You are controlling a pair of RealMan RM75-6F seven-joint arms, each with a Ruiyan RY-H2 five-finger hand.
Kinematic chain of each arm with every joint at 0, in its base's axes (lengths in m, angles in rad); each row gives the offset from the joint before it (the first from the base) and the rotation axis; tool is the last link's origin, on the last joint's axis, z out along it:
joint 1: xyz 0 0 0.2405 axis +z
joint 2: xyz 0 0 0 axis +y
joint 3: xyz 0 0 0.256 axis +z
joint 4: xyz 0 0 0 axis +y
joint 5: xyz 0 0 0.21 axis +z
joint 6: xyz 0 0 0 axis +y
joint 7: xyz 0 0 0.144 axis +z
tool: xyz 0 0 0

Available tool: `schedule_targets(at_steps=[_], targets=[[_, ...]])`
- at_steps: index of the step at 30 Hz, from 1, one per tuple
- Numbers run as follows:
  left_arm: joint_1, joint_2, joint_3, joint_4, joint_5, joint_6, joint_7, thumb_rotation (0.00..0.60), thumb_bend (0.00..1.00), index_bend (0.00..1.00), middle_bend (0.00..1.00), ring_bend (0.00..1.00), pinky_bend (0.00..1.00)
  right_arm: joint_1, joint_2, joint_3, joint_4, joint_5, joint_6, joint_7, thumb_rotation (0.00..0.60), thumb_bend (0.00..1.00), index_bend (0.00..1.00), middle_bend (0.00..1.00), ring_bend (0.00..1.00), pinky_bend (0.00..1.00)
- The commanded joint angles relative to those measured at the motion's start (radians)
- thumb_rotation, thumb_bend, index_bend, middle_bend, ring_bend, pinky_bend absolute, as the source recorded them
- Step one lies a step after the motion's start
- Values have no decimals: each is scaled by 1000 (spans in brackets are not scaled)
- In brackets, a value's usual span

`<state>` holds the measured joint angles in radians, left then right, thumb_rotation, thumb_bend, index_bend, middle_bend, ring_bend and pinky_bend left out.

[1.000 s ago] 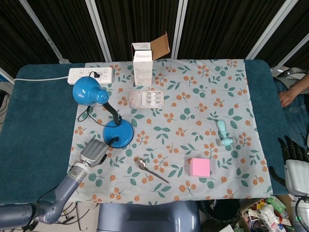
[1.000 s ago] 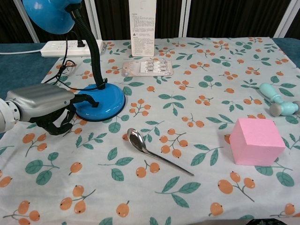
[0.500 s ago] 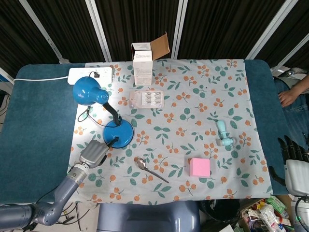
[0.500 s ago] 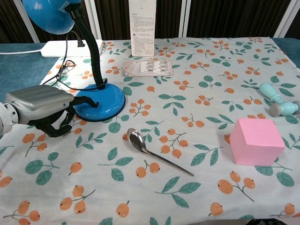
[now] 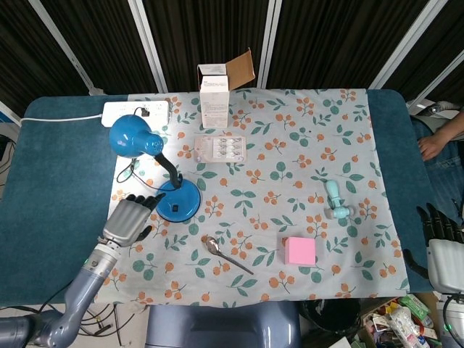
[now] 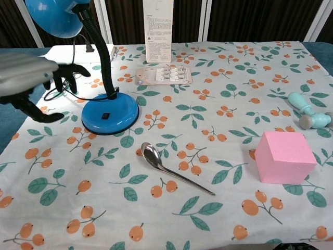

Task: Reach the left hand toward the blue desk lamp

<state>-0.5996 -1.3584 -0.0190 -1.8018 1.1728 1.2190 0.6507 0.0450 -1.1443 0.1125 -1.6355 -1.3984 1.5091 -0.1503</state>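
The blue desk lamp stands at the left of the flowered cloth, its round base (image 5: 177,201) on the cloth and its shade (image 5: 130,136) leaning back left on a black gooseneck. In the chest view the base (image 6: 110,113) lies centre left and the shade (image 6: 54,15) is at the top left. My left hand (image 5: 127,221) hovers just left of the base with its fingers spread toward it and holds nothing; the chest view shows the hand (image 6: 31,78) raised above the cloth. My right hand (image 5: 437,230) hangs off the table's right edge with nothing in it.
A white power strip (image 5: 135,111) and the lamp's black cord lie behind the lamp. A white carton (image 5: 215,98), a blister pack (image 5: 221,150), a spoon (image 5: 226,254), a pink cube (image 5: 299,251) and a teal tool (image 5: 335,201) are spread across the cloth. A person's hand (image 5: 435,145) shows at the right edge.
My left hand has lifted off the lamp base, shifted left and up, and its curled fingers have spread open. The right hand has not moved.
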Motion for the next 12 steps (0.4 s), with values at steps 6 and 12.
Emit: schedule_targets(at_steps=[6,12], targets=[[143,223,50,-158,90,177,-48,600,220,52,113,127,202,-2,-1,-2,-4,-6,7,-7,600,224,0,0,54,97],[220,319,80,-150,184,260,-157,600,220,52,101,109,176,-2,-4,-4,-9,-13,11,-17,600,224,0,0,54,98]])
